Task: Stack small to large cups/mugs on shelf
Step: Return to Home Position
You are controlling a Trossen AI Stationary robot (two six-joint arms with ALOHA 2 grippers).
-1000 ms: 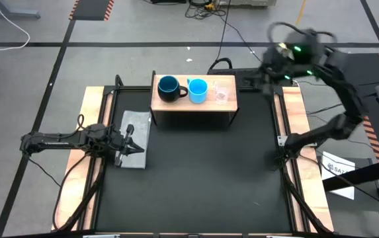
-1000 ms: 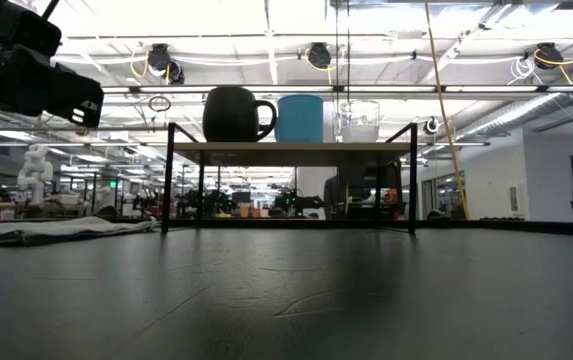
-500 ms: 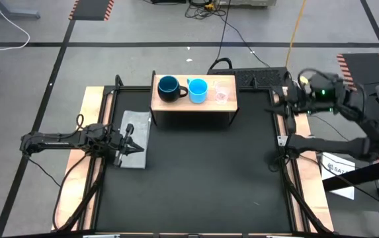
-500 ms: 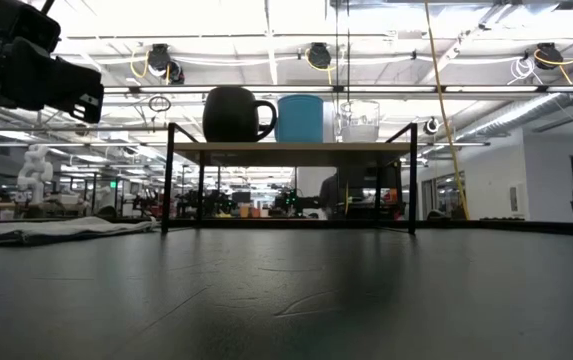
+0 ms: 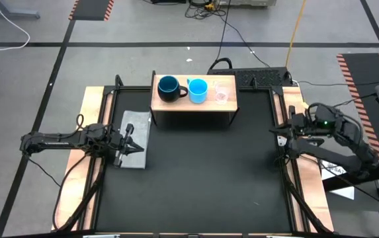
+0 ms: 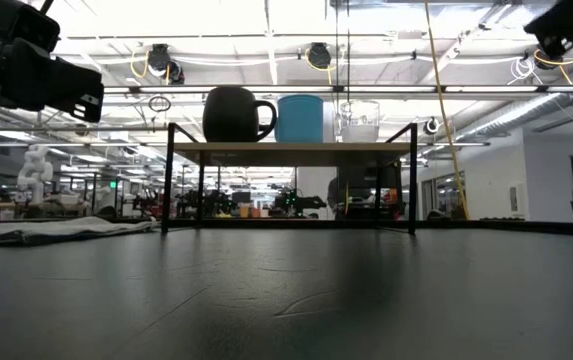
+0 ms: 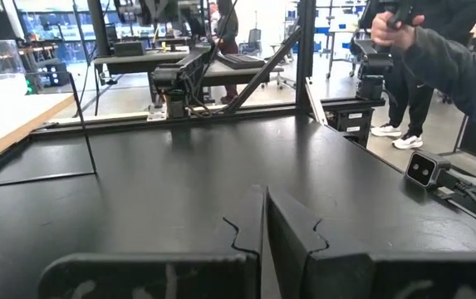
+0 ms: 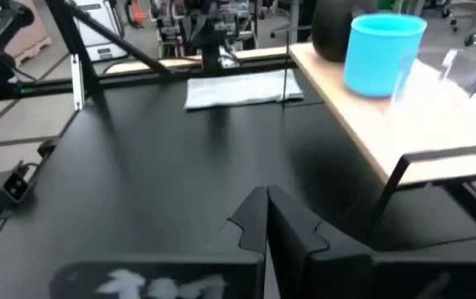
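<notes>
Three cups stand upright in a row on the wooden shelf [image 5: 192, 109] at the table's far side: the navy mug [image 5: 168, 88] on the left, the light-blue cup [image 5: 198, 90] in the middle, the clear plastic cup [image 5: 221, 94] on the right. The low view shows the navy mug [image 6: 234, 114], the light-blue cup [image 6: 300, 118] and the clear cup [image 6: 359, 120] side by side, none inside another. My left gripper [image 5: 141, 149] lies shut over the grey cloth [image 5: 136, 125] near the left edge. My right gripper [image 5: 280, 129] is shut and low at the right edge, pointing toward the table's middle.
Bare black table top [image 5: 202, 178] spreads between the arms and in front of the shelf. The shelf's dark legs [image 6: 169, 180] stand on it. In the left wrist view, a person [image 7: 445, 58] stands beyond the table's right side.
My right arm has swung from high above the far right corner down and toward the near side, and now lies low along the right edge. The cups and the left arm have kept still.
</notes>
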